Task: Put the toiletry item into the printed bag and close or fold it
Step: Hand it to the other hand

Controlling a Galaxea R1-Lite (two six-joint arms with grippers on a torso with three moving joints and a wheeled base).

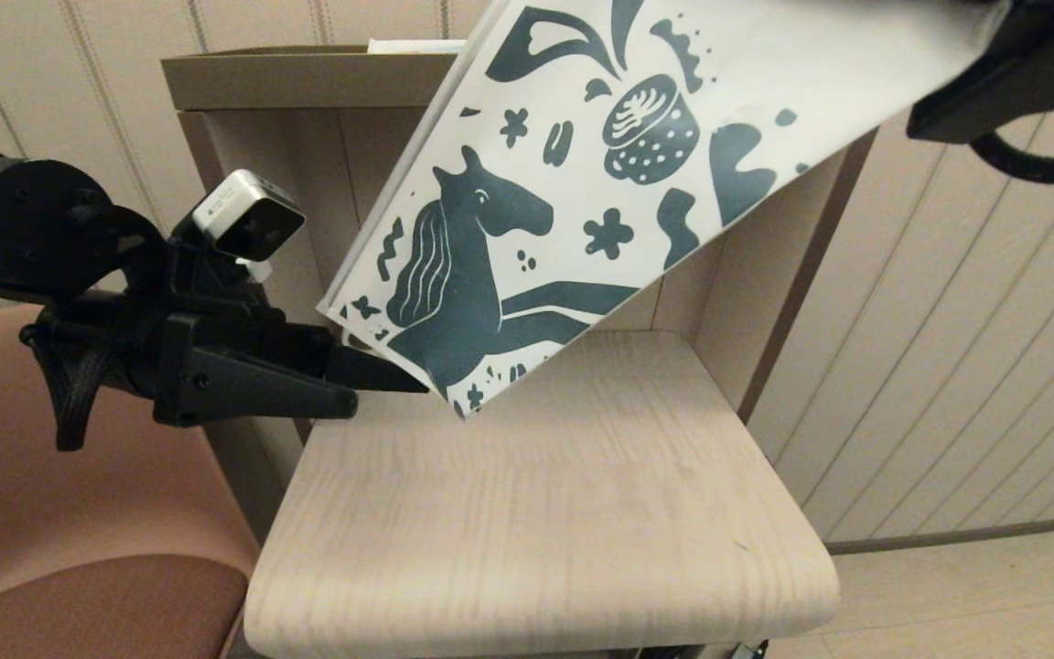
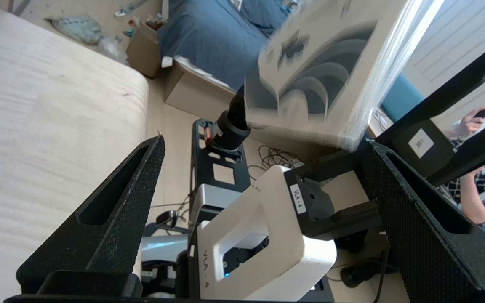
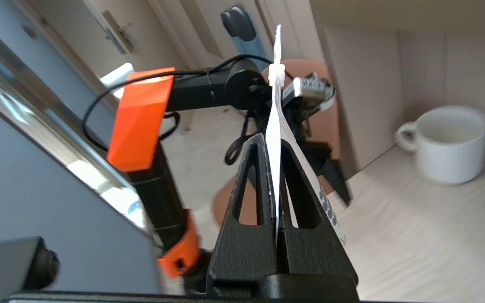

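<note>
White film printed with a dark teal horse, leaves and doodles forms the flat printed bag [image 1: 582, 183], which in the head view hangs in the air over the pale wood-grain table [image 1: 545, 522]. Its long axis slopes from the right gripper [image 1: 984, 55] at the upper corner down to the left gripper [image 1: 390, 375] at the lower corner. The left gripper lies level and is the nearer arm to the low edge. No slim white tube is in view.

Left wrist view: the black textured jaws stand spread wide. The bag [image 2: 318, 80] hangs ahead, nearer one finger, apparently clear of both; its clear edge strip faces that finger.

Right wrist view: the bag [image 3: 275, 139] runs edge-on between the clenched black jaws, which grasp it. A white ceramic mug [image 3: 453, 143] stands on the table beyond.
</note>
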